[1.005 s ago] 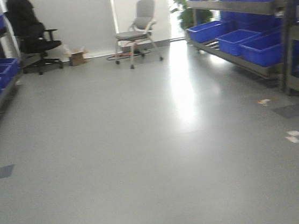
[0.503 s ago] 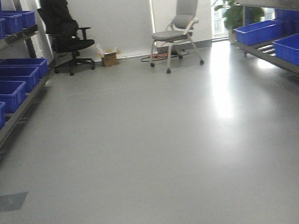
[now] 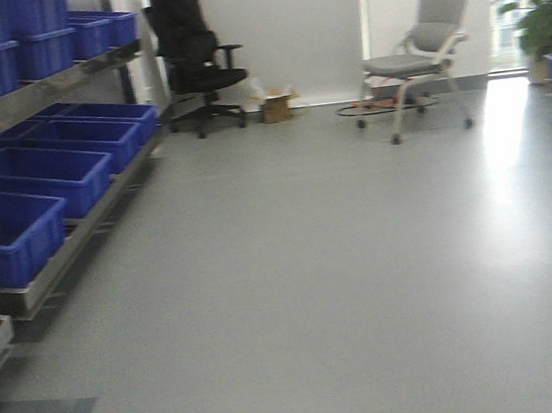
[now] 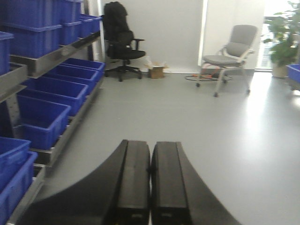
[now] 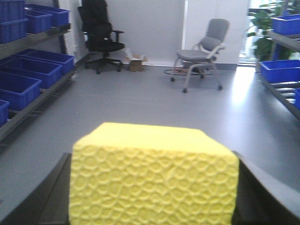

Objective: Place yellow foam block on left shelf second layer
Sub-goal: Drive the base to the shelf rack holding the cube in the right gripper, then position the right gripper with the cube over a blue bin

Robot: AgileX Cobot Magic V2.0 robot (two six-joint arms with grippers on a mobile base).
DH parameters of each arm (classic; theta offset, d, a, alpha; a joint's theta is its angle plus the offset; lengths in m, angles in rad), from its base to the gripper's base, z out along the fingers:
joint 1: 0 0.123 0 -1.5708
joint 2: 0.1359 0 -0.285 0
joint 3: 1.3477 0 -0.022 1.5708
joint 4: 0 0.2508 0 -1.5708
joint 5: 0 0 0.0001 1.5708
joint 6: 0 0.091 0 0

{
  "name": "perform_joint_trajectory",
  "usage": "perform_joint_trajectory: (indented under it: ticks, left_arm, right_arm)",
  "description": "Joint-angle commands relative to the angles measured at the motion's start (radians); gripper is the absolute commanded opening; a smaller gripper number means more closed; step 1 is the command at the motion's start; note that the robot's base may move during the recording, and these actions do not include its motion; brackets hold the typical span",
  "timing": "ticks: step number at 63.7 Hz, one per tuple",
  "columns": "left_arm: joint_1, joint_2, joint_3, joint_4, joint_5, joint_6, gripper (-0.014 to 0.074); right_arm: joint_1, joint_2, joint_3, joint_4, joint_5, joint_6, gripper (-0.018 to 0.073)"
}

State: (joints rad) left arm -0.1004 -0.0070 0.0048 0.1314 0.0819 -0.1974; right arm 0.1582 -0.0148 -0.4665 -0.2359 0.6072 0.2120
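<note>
Your right gripper [image 5: 153, 201] pinched the bright yellow pitted foam block [image 5: 152, 140] by its two side faces, held up off the floor and not yet at the grey metal left shelf [image 3: 43, 88] of blue plastic bins [image 3: 19, 231]. It looked light, soft and grippy, so a gentle squeeze should have sufficed. Your left gripper [image 4: 151, 183] was pressed together, empty.

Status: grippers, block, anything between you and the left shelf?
Left gripper shut, empty. Right gripper shut on yellow block. Left shelf ahead-left, blue bins on it. Floor toward it shows nothing in the way.
</note>
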Motion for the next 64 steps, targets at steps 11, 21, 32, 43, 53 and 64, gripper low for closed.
perform_joint_trajectory:
  ticks: [11, 21, 32, 43, 53, 64]
  left_arm:
    - [-0.001, 0.007, 0.026, -0.007, -0.088, -0.004, 0.0136]
    - [-0.001, 0.007, 0.026, -0.007, -0.088, -0.004, 0.0136]
    - [-0.001, 0.007, 0.026, -0.007, -0.088, -0.004, 0.0136]
    - [-0.001, 0.007, 0.026, -0.007, -0.088, -0.004, 0.0136]
    - [-0.001, 0.007, 0.026, -0.007, -0.088, -0.004, 0.0136]
    - [-0.001, 0.007, 0.026, -0.007, -0.088, -0.004, 0.0136]
  right_arm:
    - [-0.006, 0.017, -0.025, -0.017, -0.087, -0.01, 0.0265]
    - [-0.006, 0.017, -0.025, -0.017, -0.087, -0.01, 0.0265]
    - [-0.006, 0.017, -0.025, -0.017, -0.087, -0.01, 0.0265]
    - [-0.006, 0.017, -0.025, -0.017, -0.087, -0.01, 0.0265]
    - [-0.006, 0.017, -0.025, -0.017, -0.087, -0.01, 0.0265]
    - [-0.006, 0.017, -0.025, -0.017, -0.087, -0.01, 0.0265]
